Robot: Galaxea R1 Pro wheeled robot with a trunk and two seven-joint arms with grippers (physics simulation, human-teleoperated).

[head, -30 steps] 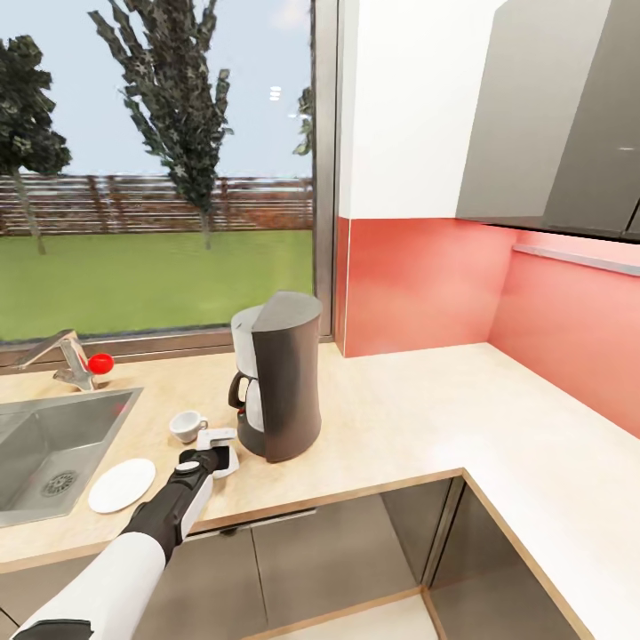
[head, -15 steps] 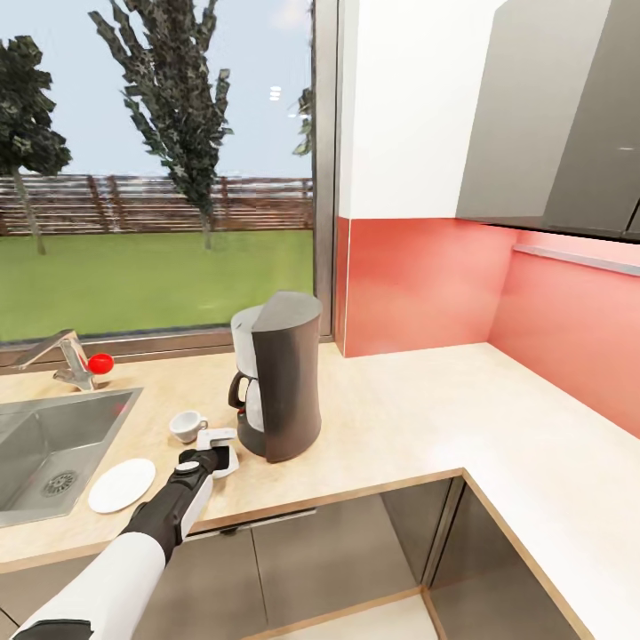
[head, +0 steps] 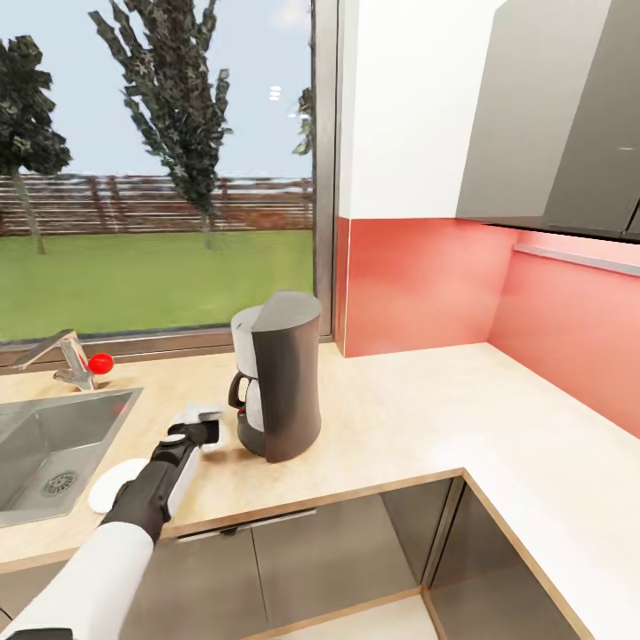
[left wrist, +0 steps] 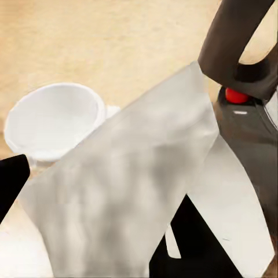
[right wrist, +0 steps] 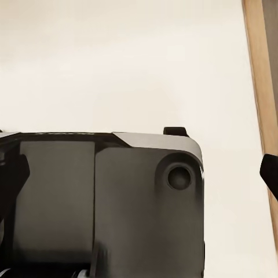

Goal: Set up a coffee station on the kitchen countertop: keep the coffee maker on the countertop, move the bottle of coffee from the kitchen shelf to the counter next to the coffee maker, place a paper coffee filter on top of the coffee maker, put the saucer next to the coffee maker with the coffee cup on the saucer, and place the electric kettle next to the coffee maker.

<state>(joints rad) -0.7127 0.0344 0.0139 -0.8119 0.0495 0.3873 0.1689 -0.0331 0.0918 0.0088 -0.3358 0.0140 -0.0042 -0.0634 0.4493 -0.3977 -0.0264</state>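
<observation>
Beside dark curved coffee maker, left tool pinching translucent paper filter

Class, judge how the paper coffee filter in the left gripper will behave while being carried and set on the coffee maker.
The paper coffee filter looks thin and translucent, so probably very light and floppy. Held by the left gripper near one edge, it may sag or fold. On the coffee maker, whose top looks sloped, it could slide off.

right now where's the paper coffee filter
The paper coffee filter is held in the left gripper, low over the countertop just left of the coffee maker, with the coffee cup beyond it.
</observation>
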